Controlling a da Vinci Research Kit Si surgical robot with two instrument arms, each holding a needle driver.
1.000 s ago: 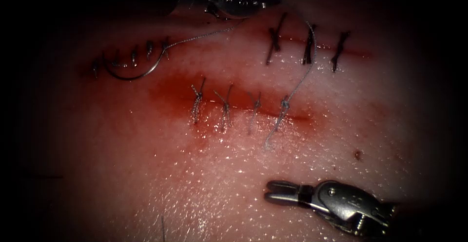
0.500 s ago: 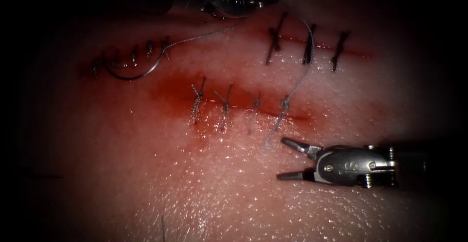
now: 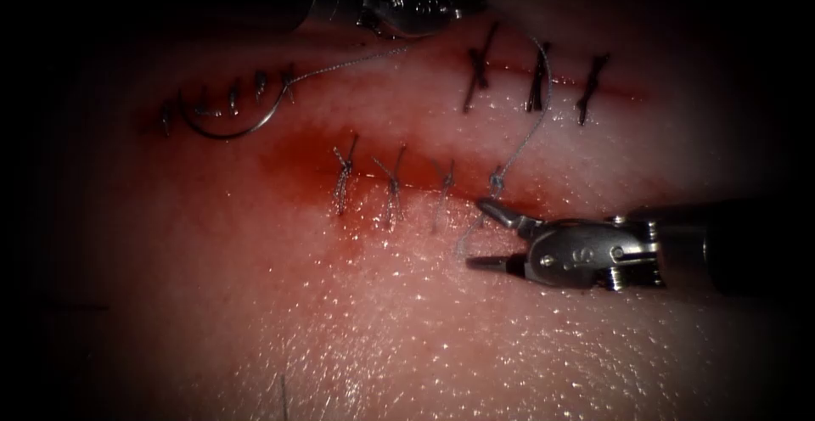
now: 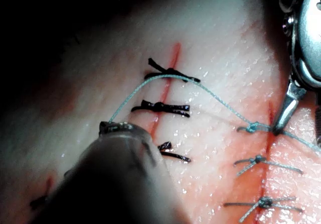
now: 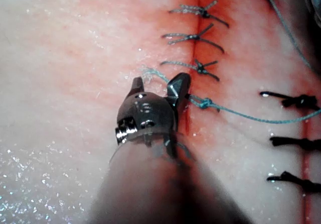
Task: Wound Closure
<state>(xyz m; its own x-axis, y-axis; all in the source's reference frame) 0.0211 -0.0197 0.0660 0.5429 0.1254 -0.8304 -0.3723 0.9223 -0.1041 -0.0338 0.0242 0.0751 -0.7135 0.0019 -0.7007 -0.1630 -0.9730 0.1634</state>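
Endoscope view: the right tool (image 3: 477,234), risen from the lower right within the last second, spreads empty jaws astride the thread (image 3: 525,137) tail by the fresh knot (image 3: 496,182); left tool (image 3: 399,15) holds thread slack; needle (image 3: 227,126) lies free at upper left.

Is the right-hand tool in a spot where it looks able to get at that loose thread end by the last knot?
Probably yes. The right tool has its jaws open astride the loose thread end just below the knot, with nothing between them. The left tool holds the long thread well away.
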